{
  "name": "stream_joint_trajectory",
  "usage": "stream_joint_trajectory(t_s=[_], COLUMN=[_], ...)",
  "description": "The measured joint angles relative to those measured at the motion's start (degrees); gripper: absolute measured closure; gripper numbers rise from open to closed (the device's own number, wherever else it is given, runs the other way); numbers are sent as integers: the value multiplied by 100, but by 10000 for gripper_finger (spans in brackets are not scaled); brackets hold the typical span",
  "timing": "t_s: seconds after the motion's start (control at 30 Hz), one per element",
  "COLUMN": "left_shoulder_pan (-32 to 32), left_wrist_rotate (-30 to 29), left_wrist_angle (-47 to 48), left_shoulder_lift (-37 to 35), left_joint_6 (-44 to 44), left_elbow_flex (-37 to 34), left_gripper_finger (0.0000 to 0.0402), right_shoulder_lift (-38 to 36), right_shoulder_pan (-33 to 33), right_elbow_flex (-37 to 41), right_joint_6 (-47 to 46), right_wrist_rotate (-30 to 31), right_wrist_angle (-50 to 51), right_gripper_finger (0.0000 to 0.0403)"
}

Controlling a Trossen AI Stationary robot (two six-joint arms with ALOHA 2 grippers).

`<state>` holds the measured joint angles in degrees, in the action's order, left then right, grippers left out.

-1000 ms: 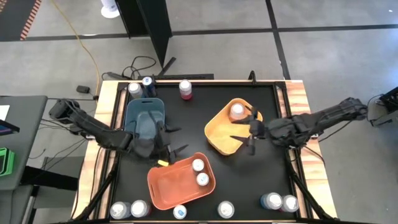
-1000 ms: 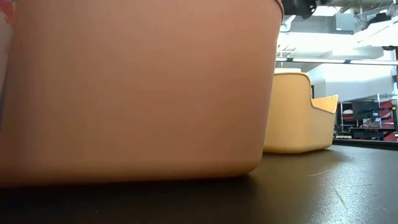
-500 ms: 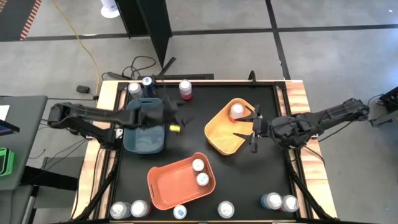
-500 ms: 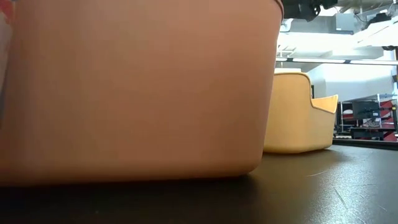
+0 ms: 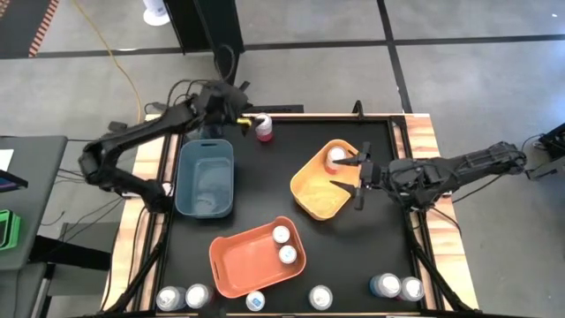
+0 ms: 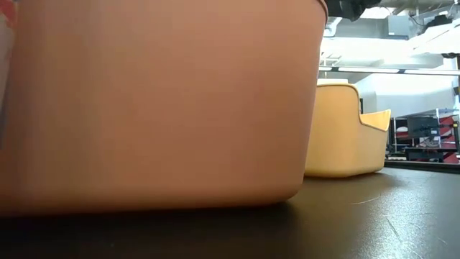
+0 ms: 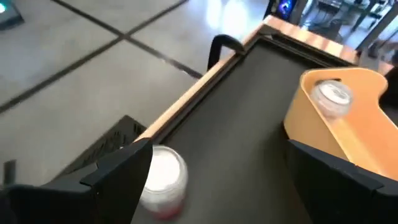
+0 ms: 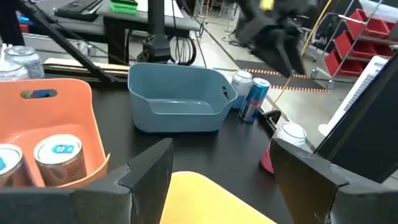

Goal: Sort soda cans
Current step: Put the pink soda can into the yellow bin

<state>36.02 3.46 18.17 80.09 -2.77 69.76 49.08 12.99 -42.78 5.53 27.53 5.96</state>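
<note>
My left gripper [image 5: 250, 117] is open at the table's far edge, just left of a pink can [image 5: 263, 128] that stands upright on the black mat. In the left wrist view the pink can [image 7: 163, 179] stands beside one finger, apart from it. My right gripper [image 5: 360, 177] is open and hovers over the right rim of the yellow bin [image 5: 313, 199], which holds one can [image 5: 335, 159]. The orange bin [image 5: 238, 265] holds two cans [image 5: 284, 244]. The blue bin [image 5: 205, 177] holds none. Several cans [image 5: 320, 298] stand along the near edge.
A silver can [image 8: 241, 81] and a blue can [image 8: 256, 98] stand behind the blue bin [image 8: 180, 99] at the far left corner, under my left arm in the high view. The orange bin's wall [image 6: 158, 101] fills the low view. Wooden rails [image 5: 428, 159] frame the mat.
My left arm has swung from beside the orange bin, over the blue bin, to the table's far edge, ending next to the pink can with its fingers open. The cans and bins have stayed in place.
</note>
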Motion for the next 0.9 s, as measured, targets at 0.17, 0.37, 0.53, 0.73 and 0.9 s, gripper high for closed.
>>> stream_joint_trajectory(t_s=[0.17,0.37,0.53,0.73,0.9], left_shoulder_pan=[343,640,691,686,689], left_wrist_rotate=[133,87,117,126,142], left_wrist_angle=[331,988,1783,2278,2931], left_shoulder_lift=[1103,2352,3019,3252,3246], left_joint_6=[169,429,472,535,721], left_elbow_flex=[572,1697,2534,2934,3099], left_gripper_finger=[42,42,42,42,42], right_shoulder_lift=[-27,-46,-48,-94,-139], right_shoulder_pan=[39,265,398,398,374], right_elbow_flex=[-7,-7,-7,-9,-11], right_joint_6=[90,308,536,658,694], right_wrist_rotate=[-10,-25,-26,-24,-24], right_wrist_angle=[-186,-107,-22,-34,7], right_gripper_finger=[121,121,121,121,121])
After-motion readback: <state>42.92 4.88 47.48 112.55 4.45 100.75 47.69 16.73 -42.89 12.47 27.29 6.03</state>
